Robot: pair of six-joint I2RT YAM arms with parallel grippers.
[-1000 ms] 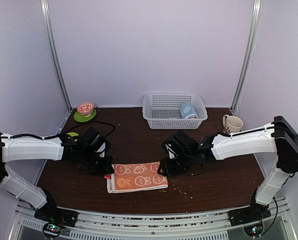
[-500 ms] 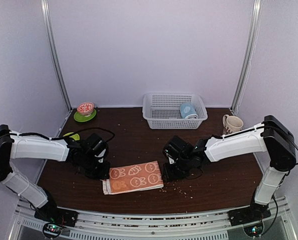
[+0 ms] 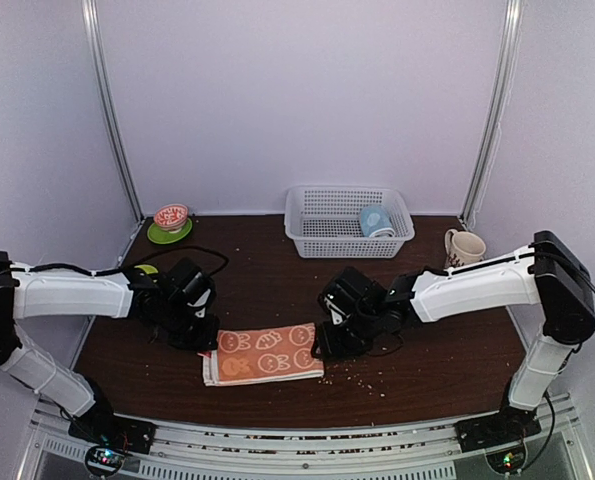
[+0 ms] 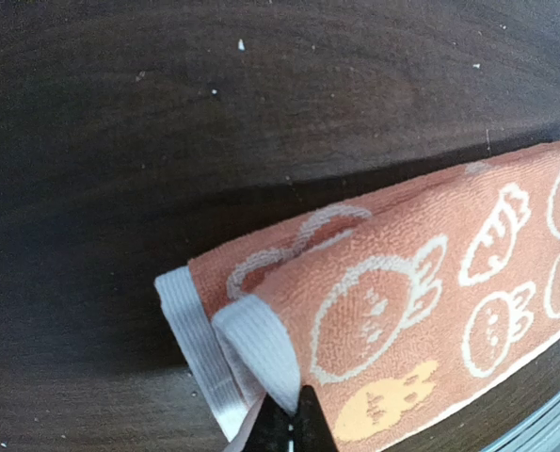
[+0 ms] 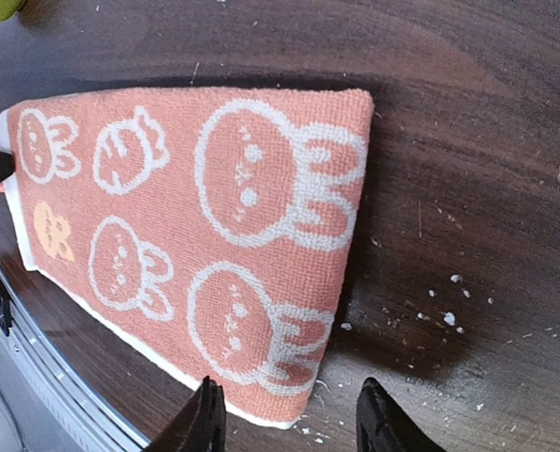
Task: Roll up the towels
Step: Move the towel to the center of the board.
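One of the towels, orange with white rabbit and carrot prints (image 3: 264, 352), lies folded flat on the dark table near the front edge. My left gripper (image 3: 203, 338) is at its left end, shut on a lifted white hem corner (image 4: 261, 348), its fingertips (image 4: 293, 426) pinched together. My right gripper (image 3: 326, 341) hovers at the towel's right end (image 5: 261, 217), open. The near right corner of the towel lies between its fingers (image 5: 207, 421) without being clamped.
A white basket (image 3: 322, 240) stands at the back centre with a light blue thing (image 3: 375, 222) inside. A cream mug (image 3: 464, 247) stands at the right, and a red bowl on a green saucer (image 3: 171, 222) at the back left. Crumbs (image 3: 362, 378) dot the table.
The towel has slid a little to the left with my left gripper holding its end. My right gripper has barely moved sideways and is narrowing.
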